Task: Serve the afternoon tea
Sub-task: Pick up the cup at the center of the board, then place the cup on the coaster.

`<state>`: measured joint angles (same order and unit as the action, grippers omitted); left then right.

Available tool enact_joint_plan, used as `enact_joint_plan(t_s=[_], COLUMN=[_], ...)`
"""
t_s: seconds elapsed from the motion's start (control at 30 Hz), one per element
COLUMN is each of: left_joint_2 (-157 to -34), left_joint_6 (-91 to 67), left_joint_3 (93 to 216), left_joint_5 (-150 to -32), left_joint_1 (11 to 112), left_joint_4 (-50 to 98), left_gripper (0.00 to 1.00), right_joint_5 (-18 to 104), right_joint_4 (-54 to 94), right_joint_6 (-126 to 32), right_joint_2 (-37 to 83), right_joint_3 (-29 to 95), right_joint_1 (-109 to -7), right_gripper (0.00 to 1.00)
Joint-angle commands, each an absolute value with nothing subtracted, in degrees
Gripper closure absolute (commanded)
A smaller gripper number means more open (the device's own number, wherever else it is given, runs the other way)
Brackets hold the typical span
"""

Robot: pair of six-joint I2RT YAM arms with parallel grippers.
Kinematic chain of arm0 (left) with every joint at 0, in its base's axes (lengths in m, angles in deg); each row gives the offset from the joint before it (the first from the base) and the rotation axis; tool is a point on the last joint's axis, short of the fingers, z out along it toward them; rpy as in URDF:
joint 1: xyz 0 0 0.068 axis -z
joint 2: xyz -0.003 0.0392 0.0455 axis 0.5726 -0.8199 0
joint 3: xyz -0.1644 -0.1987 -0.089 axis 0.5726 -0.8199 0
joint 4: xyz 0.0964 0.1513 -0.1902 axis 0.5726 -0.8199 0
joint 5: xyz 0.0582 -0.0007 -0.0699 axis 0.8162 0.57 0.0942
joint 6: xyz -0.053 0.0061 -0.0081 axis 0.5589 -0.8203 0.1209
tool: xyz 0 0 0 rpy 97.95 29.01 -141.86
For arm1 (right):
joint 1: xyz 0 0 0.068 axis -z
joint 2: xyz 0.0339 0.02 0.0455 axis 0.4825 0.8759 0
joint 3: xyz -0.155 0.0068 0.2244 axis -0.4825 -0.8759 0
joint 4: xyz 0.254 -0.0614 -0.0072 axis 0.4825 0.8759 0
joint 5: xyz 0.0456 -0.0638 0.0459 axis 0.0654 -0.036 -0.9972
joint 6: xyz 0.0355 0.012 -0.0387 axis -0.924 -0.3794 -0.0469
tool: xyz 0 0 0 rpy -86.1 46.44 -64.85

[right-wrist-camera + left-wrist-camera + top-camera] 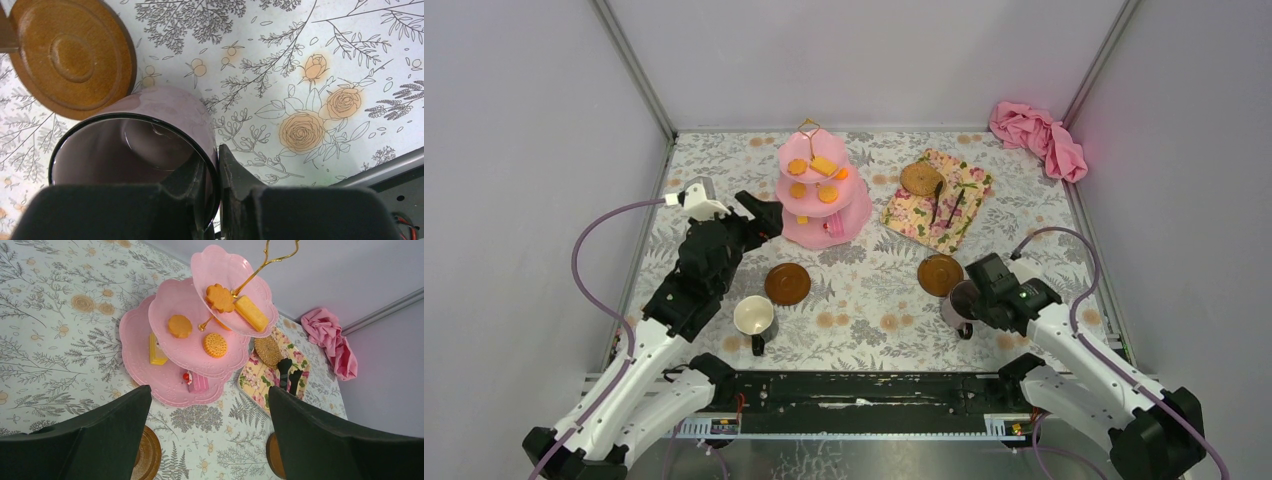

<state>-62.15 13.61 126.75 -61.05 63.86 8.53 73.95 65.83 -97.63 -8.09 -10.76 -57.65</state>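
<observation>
Top external: high behind the near edge, looking down over the table (864, 280) to its far corners. Left wrist: aimed from the left side toward the far right corner, near the cake stand (170, 385), shared with the top view. Right wrist: close above the purple mug (165, 107) and saucer (70, 55) right of the middle, likewise shared.

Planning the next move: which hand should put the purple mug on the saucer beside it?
Right. The right hand pinches the purple mug at its rim, a saucer just beside it. The left hand hangs open by the cake stand, far from the mug.
</observation>
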Motion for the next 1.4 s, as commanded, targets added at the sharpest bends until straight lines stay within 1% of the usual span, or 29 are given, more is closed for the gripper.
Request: enact_joint_plan(t_s=[0.0,0.2,0.43,0.7,0.9,1.37], left_joint_2=[-61.0,-61.5,-61.1,-60.6,-59.9,-60.5], left_joint_6=[13.0,13.0,12.0,11.1,10.4,10.5], left_joint_3=[127.8,128.0,129.4,130.5,130.7,130.5], left_joint_5=[-61.2,-61.6,-62.3,-62.6,-62.6,-62.9], left_joint_1=[64.6,64.9,65.0,65.0,65.0,65.0], left_joint_4=[9.1,9.1,8.9,8.2,7.8,7.9], left_gripper=[0.06,0.06,0.06,0.06,0.06,0.05], right_joint_5=[75.1,77.7,81.2,82.0,81.6,78.6], right_joint_4=[67.1,68.8,68.2,67.9,67.8,64.0], right_joint_6=[-99.1,-98.7,-95.1,-91.4,-89.6,-85.3], right_joint_2=[-9.2,-4.4,4.2,13.4,15.5,18.3], right_joint_3=[-4.3,2.2,10.0,16.9,18.0,15.5], right_joint_1=[-60.2,-63.3,-63.4,-63.2,-61.7,-56.3], right_gripper=[1.00,1.00,1.00,1.00,1.00,1.00])
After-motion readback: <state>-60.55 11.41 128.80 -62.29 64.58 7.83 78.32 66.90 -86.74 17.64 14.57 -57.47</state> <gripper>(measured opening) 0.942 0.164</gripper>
